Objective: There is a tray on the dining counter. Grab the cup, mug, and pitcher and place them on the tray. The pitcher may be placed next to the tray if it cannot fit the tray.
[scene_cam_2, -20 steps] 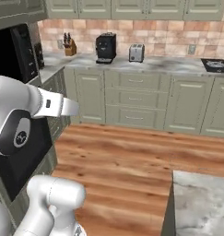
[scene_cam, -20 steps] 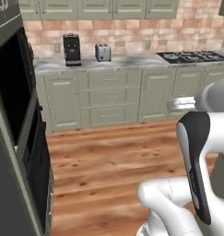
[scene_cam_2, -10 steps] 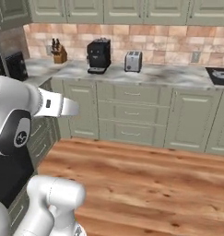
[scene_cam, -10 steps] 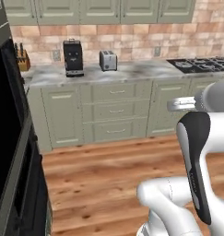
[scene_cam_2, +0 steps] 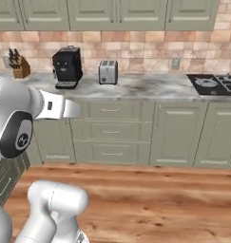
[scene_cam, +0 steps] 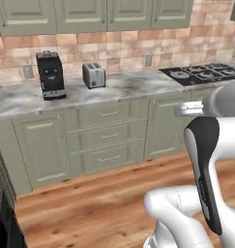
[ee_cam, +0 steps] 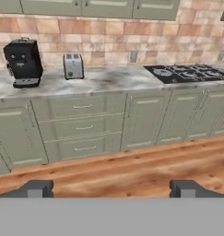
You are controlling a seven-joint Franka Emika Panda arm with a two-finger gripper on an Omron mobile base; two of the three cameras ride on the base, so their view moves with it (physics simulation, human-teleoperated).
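Since the earlier pictures the whole view has swung: the base has turned, so the oven at the left edge has slid almost out of the left base view and the wall counter point(scene_cam: 119, 89) now faces the cameras squarely. That shift is the camera's, not the things'.

None of the tray, cup, mug or pitcher can be placed from this heading, and the dining counter is no longer ahead, so which way they lie from the fingers cannot be told; it is judged that the base must be driven or turned further before any reach is planned.

The gripper point(ee_cam: 111, 188) is held level over the wooden floor point(ee_cam: 132, 173), its fingertips point(ee_cam: 37, 188) spread as wide as they go with nothing between them.

Ahead, on the far wall counter, a black coffee machine point(ee_cam: 22, 62) is seen at the left, a toaster point(ee_cam: 73, 66) just right of it, and a gas stove point(ee_cam: 187, 73) further right. A knife block point(scene_cam_2: 19, 64) stands at the far left in the right base view.
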